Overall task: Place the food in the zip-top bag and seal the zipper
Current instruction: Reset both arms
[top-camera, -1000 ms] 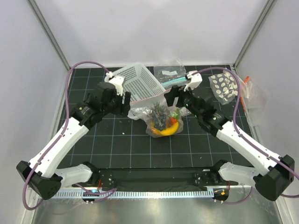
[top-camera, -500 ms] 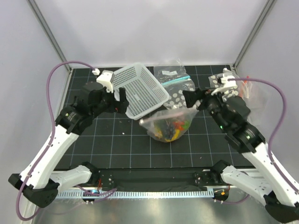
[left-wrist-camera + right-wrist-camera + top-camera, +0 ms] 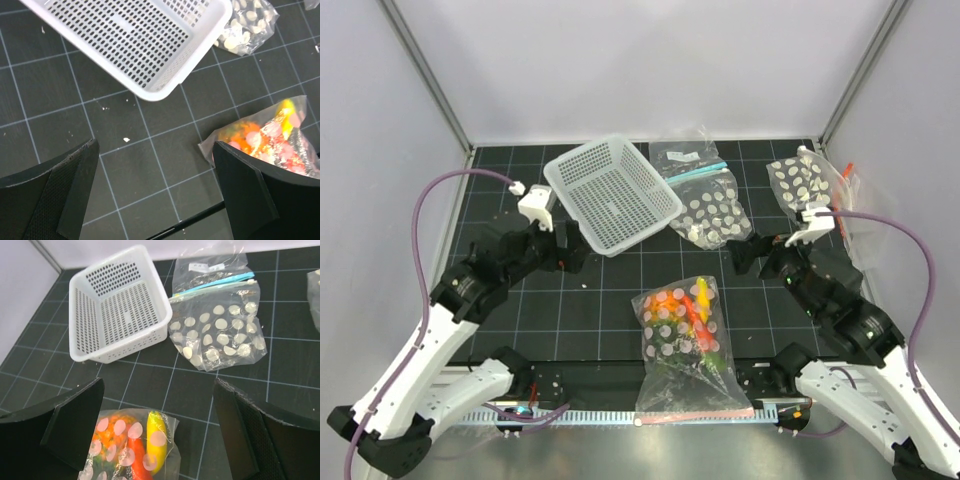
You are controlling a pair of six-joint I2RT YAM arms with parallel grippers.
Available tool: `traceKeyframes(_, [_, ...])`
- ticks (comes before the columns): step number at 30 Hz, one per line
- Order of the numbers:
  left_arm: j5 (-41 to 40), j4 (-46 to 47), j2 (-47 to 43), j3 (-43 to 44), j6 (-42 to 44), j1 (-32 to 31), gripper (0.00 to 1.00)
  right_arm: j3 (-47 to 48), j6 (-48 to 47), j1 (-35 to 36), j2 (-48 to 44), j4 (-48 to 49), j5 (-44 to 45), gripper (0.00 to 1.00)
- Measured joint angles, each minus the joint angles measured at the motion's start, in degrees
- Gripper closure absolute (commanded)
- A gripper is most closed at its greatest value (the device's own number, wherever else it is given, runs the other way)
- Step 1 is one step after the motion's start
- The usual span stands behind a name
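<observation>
The zip-top bag lies flat at the front middle of the mat. Its pink zipper strip runs along the near edge over the rail. Inside show the orange pineapple, the yellow banana and the red pepper; the grapes are not clear. My left gripper is open and empty, left of the bag. My right gripper is open and empty, to the right of the bag's closed end, where the banana and pepper show.
A white perforated basket stands at the back middle. Beside it lies a clear dotted bag with a teal strip. Another dotted bag lies at the back right.
Both grippers let go of the bag and drew back and apart. The bag went from hanging between them to lying flat nearer the front edge.
</observation>
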Motion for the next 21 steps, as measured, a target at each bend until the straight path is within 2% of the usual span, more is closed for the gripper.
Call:
traceKeyframes(11, [-1.9, 5.6, -12.5, -11.3, 0.3, 0.0, 0.0, 0.6, 1.8, 0.0, -3.3, -4.5, 7.5, 0.02])
traceKeyframes(21, [-1.4, 6.1, -16.5, -15.4, 0.3, 0.0, 0.0, -1.4, 2.7, 0.0, -4.8, -5.0, 9.1, 0.02])
